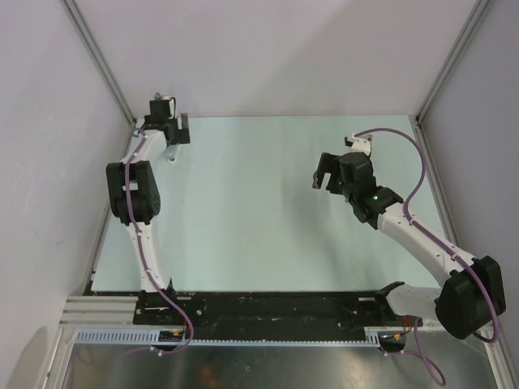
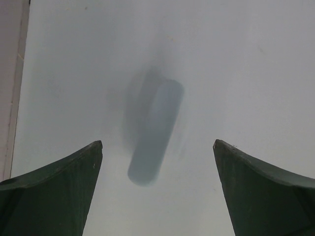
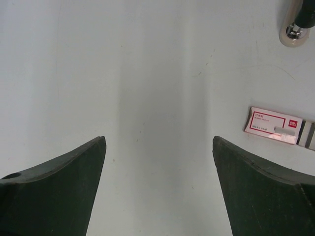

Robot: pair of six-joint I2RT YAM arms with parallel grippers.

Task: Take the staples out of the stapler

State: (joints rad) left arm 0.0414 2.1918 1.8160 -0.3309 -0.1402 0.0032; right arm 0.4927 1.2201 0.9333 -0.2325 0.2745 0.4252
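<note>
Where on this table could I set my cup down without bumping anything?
The broad middle of the table, between the left gripper and the right gripper, is bare, as is the strip along its near edge. It is tighter near the right gripper, where the stapler and a small packet lie.

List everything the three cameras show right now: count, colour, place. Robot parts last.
small packet: one, red-edged with a pale top, flat on the table, right side of the right wrist view
packet's bands: dark and grey, at its right end, cut off by the picture's edge
stapler: one, black with a whitish base and a metal plate, top right of the right wrist view
blurred oblong: one, grey, ahead of the left fingers; too blurred to identify
table: one, pale
cables: two, purple, one along each arm
arms: two, white and black, based at the near edge
left gripper: black, open, holds nothing
right gripper: black, open, holds nothing
</note>
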